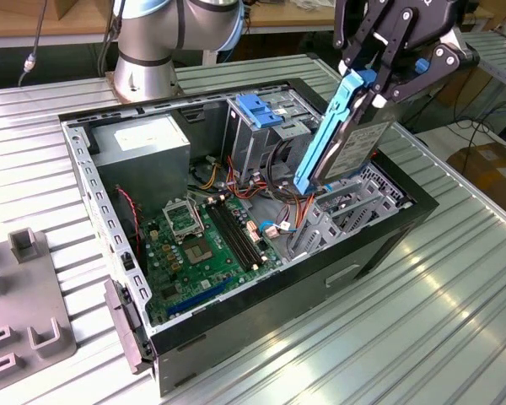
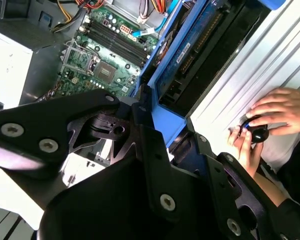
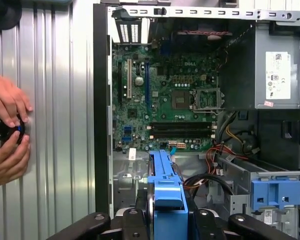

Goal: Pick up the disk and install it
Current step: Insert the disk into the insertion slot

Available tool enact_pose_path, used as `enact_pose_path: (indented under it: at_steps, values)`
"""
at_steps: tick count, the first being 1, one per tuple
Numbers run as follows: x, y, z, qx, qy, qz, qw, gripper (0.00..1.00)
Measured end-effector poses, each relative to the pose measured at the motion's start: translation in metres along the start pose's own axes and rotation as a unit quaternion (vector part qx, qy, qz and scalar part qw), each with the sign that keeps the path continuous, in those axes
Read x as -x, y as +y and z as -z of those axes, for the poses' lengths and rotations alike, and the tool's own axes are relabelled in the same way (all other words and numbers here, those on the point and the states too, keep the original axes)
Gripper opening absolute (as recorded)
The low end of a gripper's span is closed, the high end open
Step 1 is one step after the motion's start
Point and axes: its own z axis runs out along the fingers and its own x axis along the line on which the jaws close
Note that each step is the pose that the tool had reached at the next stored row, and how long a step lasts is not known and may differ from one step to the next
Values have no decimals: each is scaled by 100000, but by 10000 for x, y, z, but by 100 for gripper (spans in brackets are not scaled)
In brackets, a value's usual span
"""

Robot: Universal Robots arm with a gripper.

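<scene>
Treat the pick-up step as complete: the end effector (image 1: 374, 84) is clamped on the upper end of the disk (image 1: 354, 148), with its fingers closed against the blue carrier frame, and the disk hangs clear of the tabletop (image 1: 422, 321). Treat the installation step as not yet done. The disk is above the open computer case (image 1: 93, 181), over the metal bay (image 1: 337, 215) at the end of the case farthest from the power supply (image 1: 143, 143). It is tilted steeply, with its lower end pointing down into the case beside the motherboard (image 1: 207, 245). You cannot tell from these views whether that lower end touches the bay; the disk is clearly not seated. Identify the disk as a flat rectangular silver-grey metal unit with a pale label on its broad face, edged along one long side by the blue plastic frame. In the second wrist view its underside shows a circuit board and a connector edge. Do not confuse it with the blue-handled drive cage (image 1: 257, 114), which is fixed inside the case next to the power supply.
</scene>
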Motion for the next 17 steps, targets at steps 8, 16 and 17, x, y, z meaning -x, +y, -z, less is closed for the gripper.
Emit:
enact_pose_path:
  at_steps: [8, 16, 17]
  values:
    - [-8, -206, -60, 1, -2, 16, 100000, 37]
    - [-8, -229, -66, -1, -6, 19, 100000, 37]
    - [-8, -238, -67, 1, -3, 23, 100000, 37]
